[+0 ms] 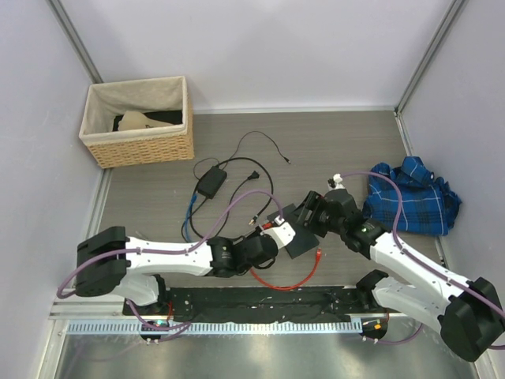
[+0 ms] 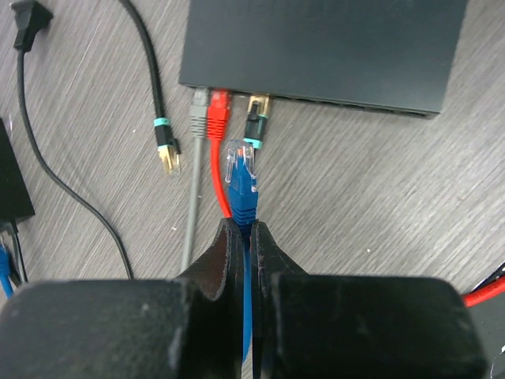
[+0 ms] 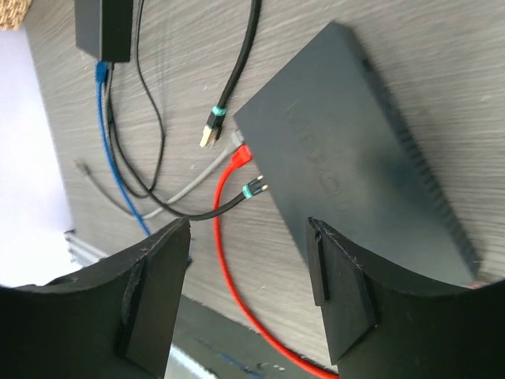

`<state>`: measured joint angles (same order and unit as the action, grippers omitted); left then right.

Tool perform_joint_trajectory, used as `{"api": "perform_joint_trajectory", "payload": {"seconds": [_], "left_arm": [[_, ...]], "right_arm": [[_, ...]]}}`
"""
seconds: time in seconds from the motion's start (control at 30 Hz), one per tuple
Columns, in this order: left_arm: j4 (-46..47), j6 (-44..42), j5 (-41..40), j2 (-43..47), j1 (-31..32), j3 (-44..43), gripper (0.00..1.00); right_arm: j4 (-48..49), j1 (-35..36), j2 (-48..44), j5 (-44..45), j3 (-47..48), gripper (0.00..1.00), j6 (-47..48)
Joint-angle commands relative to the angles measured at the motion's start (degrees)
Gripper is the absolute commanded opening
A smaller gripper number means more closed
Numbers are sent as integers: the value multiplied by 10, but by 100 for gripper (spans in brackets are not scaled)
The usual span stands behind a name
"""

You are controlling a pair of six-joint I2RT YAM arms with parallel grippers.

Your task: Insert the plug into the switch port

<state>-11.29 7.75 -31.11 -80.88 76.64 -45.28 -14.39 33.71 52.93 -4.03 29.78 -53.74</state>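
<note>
Showing only at left wrist: left gripper clamps blue plug; right gripper spread.

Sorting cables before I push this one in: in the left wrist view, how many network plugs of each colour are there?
Grey plug: 1
Red plug: 1
Blue plugs: 2
Black plugs: 2
Total: 6
</note>
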Motion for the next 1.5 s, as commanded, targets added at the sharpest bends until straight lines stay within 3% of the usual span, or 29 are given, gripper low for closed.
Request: {"api": "perform_joint_trajectory", "payload": {"seconds": [0.0,0.23,0.63,1.0,1.27,1.33,1.47], "left_arm": [[41,-14,-18,-16,11,-31,0],[66,-17,-18,-40,14,-52,0],[73,-24,-30,-69,14,-66,0],[77,-28,-39,-71,14,-70,0],[87,-6,-34,-60,13,-54,0],[95,2,-31,-47,11,-43,6],[107,48,23,-3,-24,-15,23]], "right_arm": [[80,1,13,-49,-19,68,-66],[157,14,47,-78,-47,67,-137],[198,29,73,-84,-67,56,-171],[204,34,75,-58,-82,36,-182],[227,35,68,-53,-97,12,-191],[227,35,65,-55,-98,5,-186],[240,34,55,-61,-108,1,-176]]}}
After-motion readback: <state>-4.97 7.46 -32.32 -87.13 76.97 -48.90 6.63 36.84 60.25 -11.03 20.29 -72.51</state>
